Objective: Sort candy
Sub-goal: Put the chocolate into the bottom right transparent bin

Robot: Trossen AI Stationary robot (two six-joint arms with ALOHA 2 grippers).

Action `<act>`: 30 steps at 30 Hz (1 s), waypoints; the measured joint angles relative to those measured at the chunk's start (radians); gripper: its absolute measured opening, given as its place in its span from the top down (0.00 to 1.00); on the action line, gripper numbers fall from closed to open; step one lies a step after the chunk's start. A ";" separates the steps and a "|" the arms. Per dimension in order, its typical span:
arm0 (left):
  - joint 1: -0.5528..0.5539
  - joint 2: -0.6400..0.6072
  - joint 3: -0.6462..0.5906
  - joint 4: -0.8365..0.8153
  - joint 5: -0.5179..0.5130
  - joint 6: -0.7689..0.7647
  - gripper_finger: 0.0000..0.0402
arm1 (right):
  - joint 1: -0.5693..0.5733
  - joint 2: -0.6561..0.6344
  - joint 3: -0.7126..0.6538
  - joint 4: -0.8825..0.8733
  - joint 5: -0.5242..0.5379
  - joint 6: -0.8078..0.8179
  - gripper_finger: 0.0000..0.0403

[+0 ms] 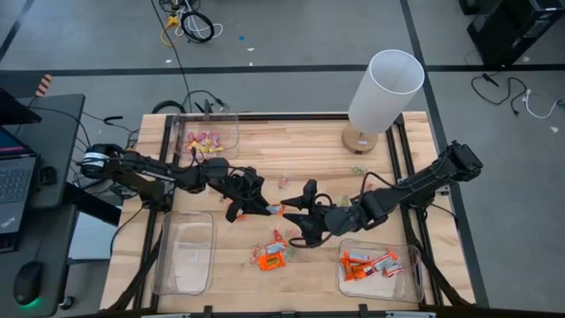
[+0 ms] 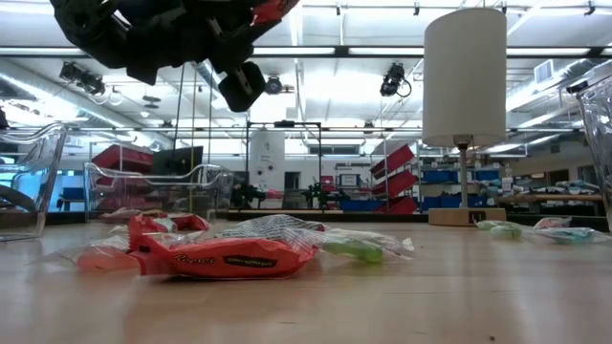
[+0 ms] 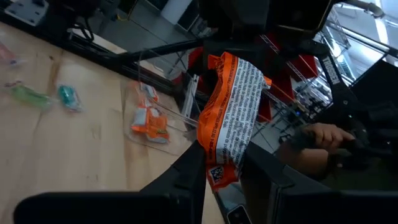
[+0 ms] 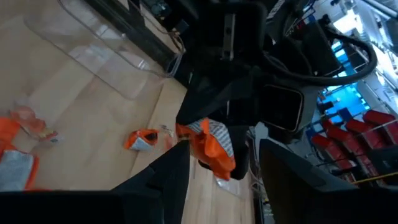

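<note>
A grey floor [image 1: 291,40] surrounded the wooden table [image 1: 300,150]; cables [image 1: 190,22] lay at twelve o'clock; a white lamp [image 1: 384,88] stood at one o'clock; a laptop [image 1: 16,177] sat at nine o'clock.

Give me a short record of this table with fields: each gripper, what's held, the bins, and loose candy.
left gripper: above table centre, shut on orange candy
right gripper: open, facing the left gripper, close to the held candy
top-left bin: pink/yellow candy
bottom-right bin: orange candy
bottom-left bin: no candy seen inside
loose candy: small pile below the grippers, a few green pieces near the lamp
</note>
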 joint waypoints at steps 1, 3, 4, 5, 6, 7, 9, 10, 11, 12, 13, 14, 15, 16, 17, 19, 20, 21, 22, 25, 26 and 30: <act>0.002 0.000 0.000 0.000 -0.003 -0.003 0.78 | -0.006 0.000 0.000 0.000 -0.006 -0.004 0.56; 0.004 0.000 0.000 0.001 -0.004 -0.013 0.78 | -0.017 0.000 0.000 0.001 -0.031 -0.007 0.56; 0.005 0.000 0.000 0.000 -0.004 -0.024 0.78 | -0.022 0.000 0.000 0.000 -0.046 -0.009 0.56; 0.004 0.000 0.000 0.000 -0.005 -0.026 0.78 | -0.026 0.000 0.000 0.000 -0.055 -0.012 0.56; 0.004 0.000 0.000 0.001 -0.007 -0.029 0.78 | -0.029 0.000 0.000 -0.002 -0.061 -0.017 0.56; 0.005 0.000 0.000 0.001 -0.009 -0.029 0.78 | -0.032 0.000 0.000 -0.003 -0.070 -0.025 0.56; 0.005 0.000 0.000 0.000 -0.011 -0.032 0.78 | -0.037 0.000 0.000 -0.003 -0.083 -0.042 0.57; 0.005 0.000 0.000 0.000 -0.011 -0.033 0.78 | -0.040 0.000 0.000 -0.004 -0.087 -0.049 0.58; 0.005 0.000 0.000 0.000 -0.011 -0.033 0.78 | -0.042 0.000 0.000 -0.004 -0.093 -0.055 0.59; 0.005 0.000 0.000 0.000 -0.011 -0.033 0.78 | -0.046 0.000 0.000 -0.003 -0.100 -0.058 0.60; 0.005 0.000 0.000 0.000 -0.011 -0.033 0.78 | -0.049 0.000 0.000 -0.003 -0.106 -0.059 0.62; 0.005 0.000 0.000 0.000 -0.011 -0.033 0.78 | -0.053 0.000 0.000 -0.004 -0.114 -0.060 0.63; 0.005 0.000 0.000 0.000 -0.011 -0.033 0.78 | -0.055 0.000 0.000 -0.006 -0.125 -0.060 0.65; 0.005 0.000 0.000 0.000 -0.011 -0.033 0.78 | -0.058 0.000 0.000 -0.008 -0.137 -0.060 0.68; 0.005 0.000 0.000 0.000 -0.011 -0.033 0.78 | -0.060 0.000 0.000 -0.009 -0.149 -0.060 0.70; 0.005 0.000 0.000 -0.003 -0.010 -0.033 0.78 | -0.061 0.000 0.000 -0.011 -0.160 -0.060 0.76; 0.005 0.000 0.000 -0.006 -0.010 -0.033 0.78 | -0.061 0.000 0.000 -0.015 -0.160 -0.060 0.78; 0.005 0.000 0.000 -0.010 -0.011 -0.031 0.78 | -0.061 0.000 0.000 -0.021 -0.160 -0.060 0.81; 0.005 0.000 0.000 -0.014 -0.011 -0.028 0.78 | -0.061 0.000 0.000 -0.026 -0.161 -0.061 0.84; 0.005 0.000 0.000 -0.023 -0.011 -0.025 0.78 | -0.057 0.000 0.000 -0.031 -0.162 -0.062 0.92; 0.005 0.000 0.000 -0.024 -0.011 -0.025 0.78 | -0.055 0.000 0.000 -0.032 -0.161 -0.063 0.94; 0.004 0.000 0.000 -0.023 -0.011 -0.023 0.78 | -0.052 0.000 0.000 -0.031 -0.161 -0.061 0.99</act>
